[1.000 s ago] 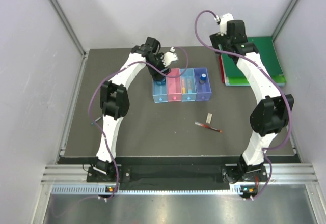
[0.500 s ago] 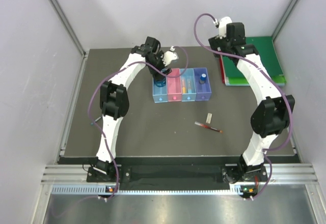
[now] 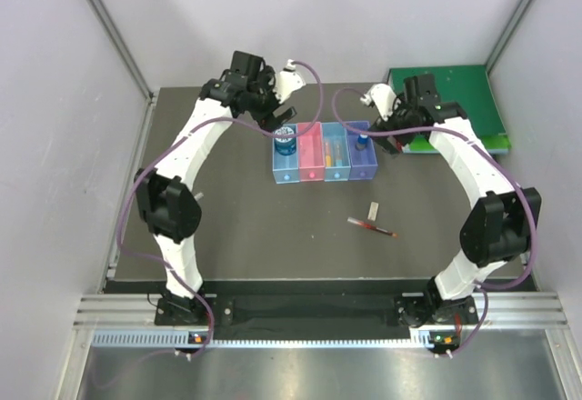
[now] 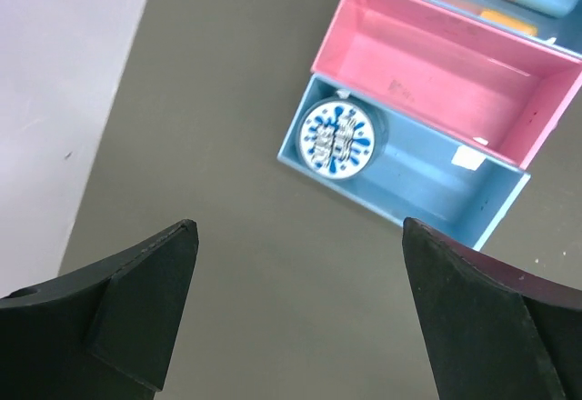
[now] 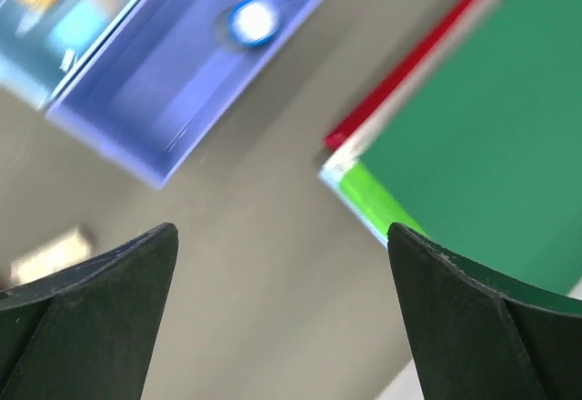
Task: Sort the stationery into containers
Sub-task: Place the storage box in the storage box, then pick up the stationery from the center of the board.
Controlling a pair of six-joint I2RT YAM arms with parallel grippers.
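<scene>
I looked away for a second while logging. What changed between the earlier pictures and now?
The left gripper rose out of the blue tray and pulled back leftward, jaws open, leaving the tape roll in it. The right gripper swung from over the green binder towards the purple tray. The red pen and eraser lie where they were.

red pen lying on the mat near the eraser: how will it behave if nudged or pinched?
The red pen looks thin and rigid, so it is probably stiff and light. Lying flat on the table, it may roll or pivot if pushed sideways; its barrel shape is too small to tell. The white eraser lies just beyond it, apart, so a shove that way could knock it.
</scene>
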